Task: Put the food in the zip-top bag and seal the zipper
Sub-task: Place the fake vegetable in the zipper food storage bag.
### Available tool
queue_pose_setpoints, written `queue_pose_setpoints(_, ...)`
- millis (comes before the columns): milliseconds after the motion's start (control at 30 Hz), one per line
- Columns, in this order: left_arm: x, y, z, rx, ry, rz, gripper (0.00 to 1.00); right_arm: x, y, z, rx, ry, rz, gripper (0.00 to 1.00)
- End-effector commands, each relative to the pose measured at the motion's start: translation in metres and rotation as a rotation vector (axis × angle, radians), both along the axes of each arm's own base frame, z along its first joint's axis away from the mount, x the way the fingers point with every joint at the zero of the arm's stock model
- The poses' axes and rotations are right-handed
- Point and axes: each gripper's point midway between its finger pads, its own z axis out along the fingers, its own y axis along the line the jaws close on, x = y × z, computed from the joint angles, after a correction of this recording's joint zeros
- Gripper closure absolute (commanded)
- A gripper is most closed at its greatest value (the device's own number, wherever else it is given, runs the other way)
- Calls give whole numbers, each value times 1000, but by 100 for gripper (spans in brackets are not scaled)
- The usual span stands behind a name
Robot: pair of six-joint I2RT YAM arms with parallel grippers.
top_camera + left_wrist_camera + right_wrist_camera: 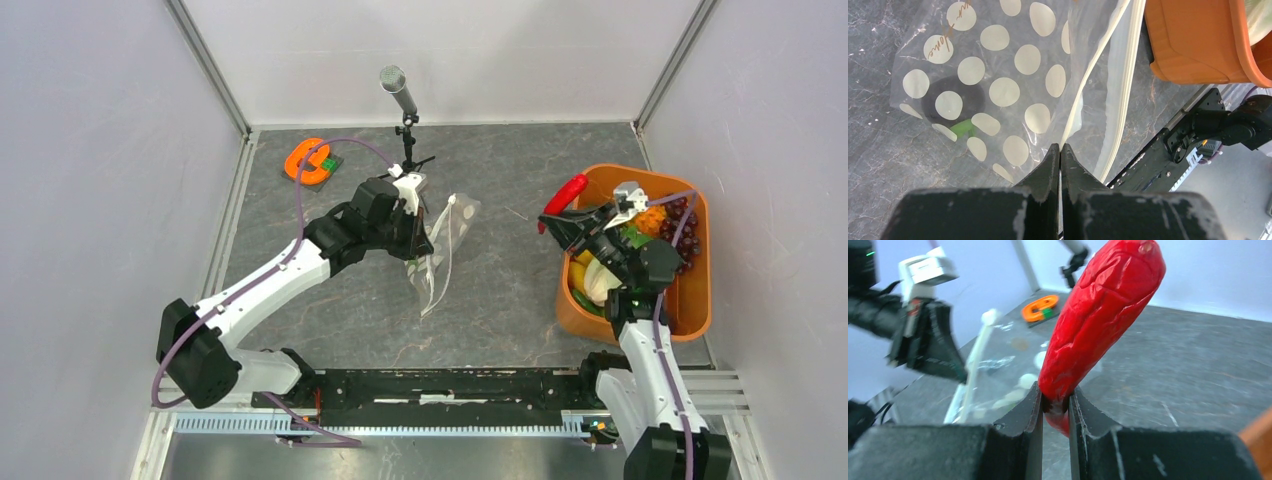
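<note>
From above, the right end effector (552,212) pinched the red piece (568,192) just left of the orange tub (570,315), and the zip-top bag (447,240) hung well off to its left from the left end effector. On the left wrist, the left end effector (1060,150) was pressed together on the zipper (1120,100) edge. On the right wrist, the red piece stood long-axis outward, with the bag ahead-left.

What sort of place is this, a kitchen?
Probably a robot test booth, not a kitchen: white panel walls box in a small grey table, two robot arms are bolted at its near edge, and a microphone stands at the back.
</note>
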Motion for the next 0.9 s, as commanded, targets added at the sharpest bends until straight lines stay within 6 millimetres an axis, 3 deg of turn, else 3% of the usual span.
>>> queue_pose_setpoints(0,8,-13,26,-74,-43,-19,98,-27,32,22,-74,-88,184,89)
queue_pose_setpoints(200,8,-15,27,-82,-34,-18,98,-57,78,49,-9,-155,358,89)
queue_pose_setpoints(367,7,-19,30,-96,-14,-19,98,-78,109,61,44,-186,461,89)
queue_pose_setpoints(667,6,-24,56,-143,-11,5,98,-92,173,65,30,-237,533,90)
queue_pose_setpoints(867,5,-20,62,-149,-14,27,98,-96,195,72,96,-269,566,91)
